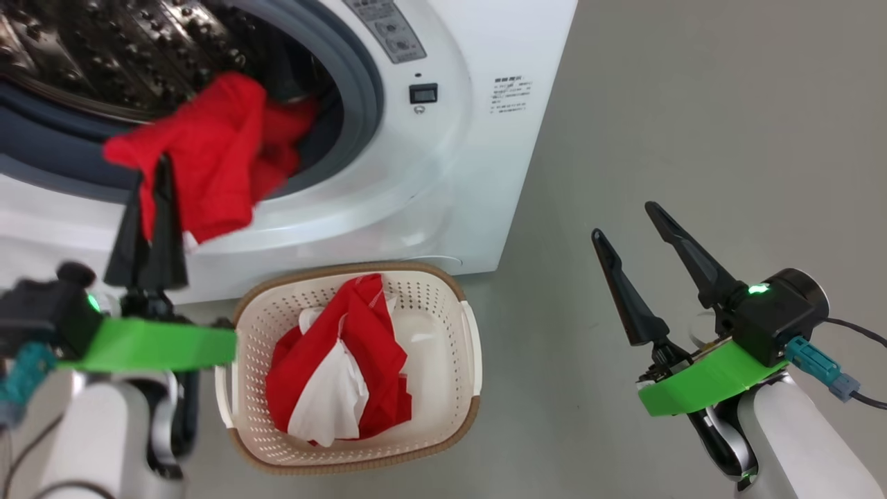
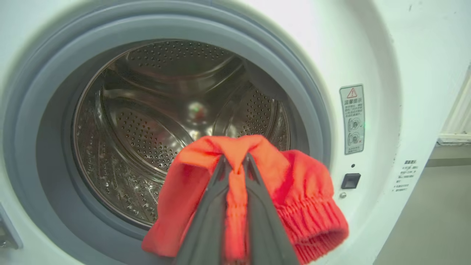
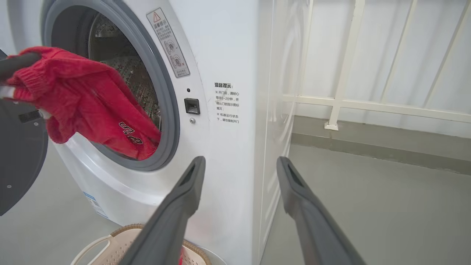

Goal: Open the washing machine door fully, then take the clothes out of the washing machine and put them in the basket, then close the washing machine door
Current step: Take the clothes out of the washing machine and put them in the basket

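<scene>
The big white front-loading washing machine (image 1: 443, 173) is the anchor here. At its round mouth the left gripper (image 1: 154, 181) has its two long dark fingers clenched on a fold of a soft bright red knitted garment (image 1: 215, 159). The pinch sits high on the cloth, so the rest hangs free below, its ribbed cuff drooping over the grey rubber ring (image 2: 294, 92) and its tail trailing into the perforated steel drum (image 2: 147, 140). That looks like a hold meant for dragging the garment clear of the lip. The small cream-white perforated plastic basket (image 1: 443, 274), with its brown woven-look rim, stands on the floor against the foot of the machine, directly under the opening, so that a short carry and drop should suffice. A crumpled red-and-white garment (image 1: 339, 360) already lies inside it. The dark round door (image 3: 22, 158) is swung wide, off to the side of the opening, leaving it clear. Off the machine's other side, beyond its front corner, the right gripper (image 1: 624, 220) hangs over bare floor with fingers spread and nothing between them, seemingly parked out of the way. Whether more clothing remains deep in the drum I cannot tell.
</scene>
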`<state>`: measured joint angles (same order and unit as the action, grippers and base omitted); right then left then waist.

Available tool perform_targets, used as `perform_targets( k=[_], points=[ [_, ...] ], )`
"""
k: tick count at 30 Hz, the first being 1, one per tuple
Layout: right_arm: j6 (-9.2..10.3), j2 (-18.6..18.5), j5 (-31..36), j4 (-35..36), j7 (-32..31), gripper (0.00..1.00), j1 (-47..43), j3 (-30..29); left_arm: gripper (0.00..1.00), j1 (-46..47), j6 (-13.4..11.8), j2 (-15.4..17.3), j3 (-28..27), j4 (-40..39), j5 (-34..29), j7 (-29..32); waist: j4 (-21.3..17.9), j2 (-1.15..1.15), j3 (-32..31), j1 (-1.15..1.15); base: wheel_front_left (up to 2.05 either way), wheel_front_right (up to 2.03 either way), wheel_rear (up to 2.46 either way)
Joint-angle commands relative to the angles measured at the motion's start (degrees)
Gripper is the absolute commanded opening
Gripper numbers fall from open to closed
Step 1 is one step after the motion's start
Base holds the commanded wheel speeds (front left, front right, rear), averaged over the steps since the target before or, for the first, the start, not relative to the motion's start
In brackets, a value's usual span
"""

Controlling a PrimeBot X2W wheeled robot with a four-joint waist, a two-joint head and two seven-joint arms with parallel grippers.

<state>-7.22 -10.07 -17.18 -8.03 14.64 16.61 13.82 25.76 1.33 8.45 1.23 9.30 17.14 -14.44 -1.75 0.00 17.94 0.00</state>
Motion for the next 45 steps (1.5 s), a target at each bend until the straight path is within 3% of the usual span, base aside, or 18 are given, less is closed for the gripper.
perform_targets(
  k=[1,11,18,29,45],
  points=[
    [-0.26,0.29,-0.34,1.33,0.36,1.0,-0.8,0.73,0.0,-1.14,-0.52,1.3,-1.52,-2.74,-0.89,-0.55,0.41,0.0,-0.47,0.0,0.0,0.0,0.0],
    [-0.26,0.39,0.09,2.25,0.36,1.0,-2.26,-0.45,0.0,-11.39,-2.92,-1.81,0.65,-15.79,-0.46,0.48,1.68,0.0,-1.26,0.0,0.0,0.0,0.0],
    [-0.26,0.15,0.29,2.8,0.36,1.0,-1.84,-0.55,0.0,-15.42,-3.44,-3.24,2.37,-15.01,2.17,3.07,1.74,0.0,-0.31,0.0,0.0,0.0,0.0],
    [-0.26,0.15,0.12,2.84,0.36,1.0,-0.72,-0.33,0.0,-9.38,-0.22,-4.25,3.82,5.06,6.81,2.25,1.18,0.0,3.5,0.0,0.0,0.0,0.0],
    [-0.26,-0.95,-0.02,2.84,0.36,1.0,2.0,0.81,0.0,6.89,4.41,-5.27,6.06,41.3,11.43,0.54,-0.37,0.0,10.12,0.0,0.0,0.0,0.0]
  ],
)
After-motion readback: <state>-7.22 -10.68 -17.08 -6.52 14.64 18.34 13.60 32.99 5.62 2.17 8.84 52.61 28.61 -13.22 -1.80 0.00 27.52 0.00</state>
